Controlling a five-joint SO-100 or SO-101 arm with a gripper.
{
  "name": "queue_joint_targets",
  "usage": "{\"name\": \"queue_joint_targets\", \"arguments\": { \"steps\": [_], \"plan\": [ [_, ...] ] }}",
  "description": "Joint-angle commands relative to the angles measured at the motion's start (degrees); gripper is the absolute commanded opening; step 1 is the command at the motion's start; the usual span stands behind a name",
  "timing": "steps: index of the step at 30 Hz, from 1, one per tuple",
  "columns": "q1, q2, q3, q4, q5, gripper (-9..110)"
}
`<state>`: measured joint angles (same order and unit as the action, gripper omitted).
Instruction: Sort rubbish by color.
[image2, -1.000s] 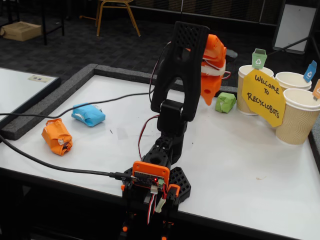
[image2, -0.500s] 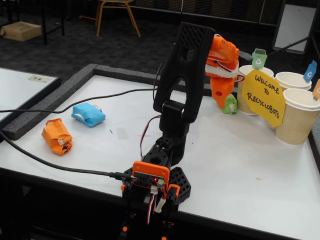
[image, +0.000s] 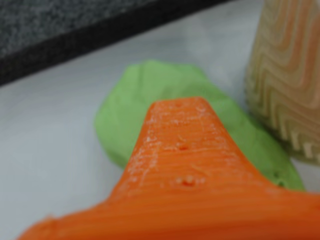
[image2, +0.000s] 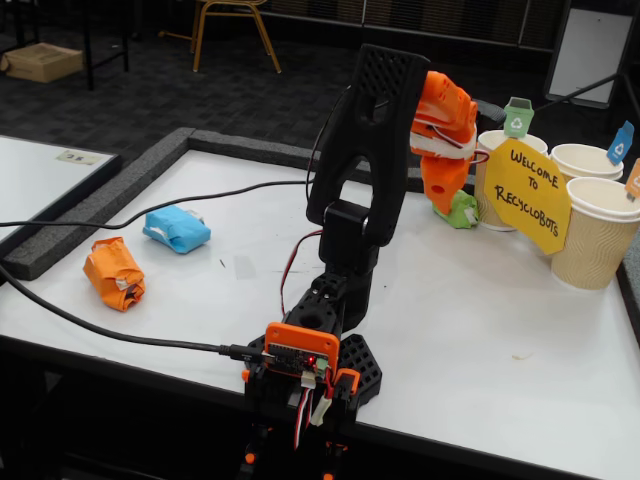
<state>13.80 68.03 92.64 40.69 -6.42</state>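
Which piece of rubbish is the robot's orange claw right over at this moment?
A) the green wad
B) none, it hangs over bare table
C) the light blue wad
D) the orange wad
A: in the fixed view the gripper is down at the green wad beside a paper cup; the wrist view shows green just beyond the finger.

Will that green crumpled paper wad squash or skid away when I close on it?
Green crumpled paper wad looks soft and light, so it will probably squash. On the smooth white table it might skid. The beige ribbed paper cup close beside it could block that.
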Motion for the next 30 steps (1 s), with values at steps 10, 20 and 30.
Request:
{"name": "queue_joint_targets", "arguments": {
  "steps": [10,20,30],
  "plan": [
    [1.93,8.26,7.21,-6.42,-1.05,0],
    [-0.79,10.90,10.46,-5.62,-1.05,0],
    [-10.90,17.58,13.27,0.00,-0.53,0]
  ]
}}
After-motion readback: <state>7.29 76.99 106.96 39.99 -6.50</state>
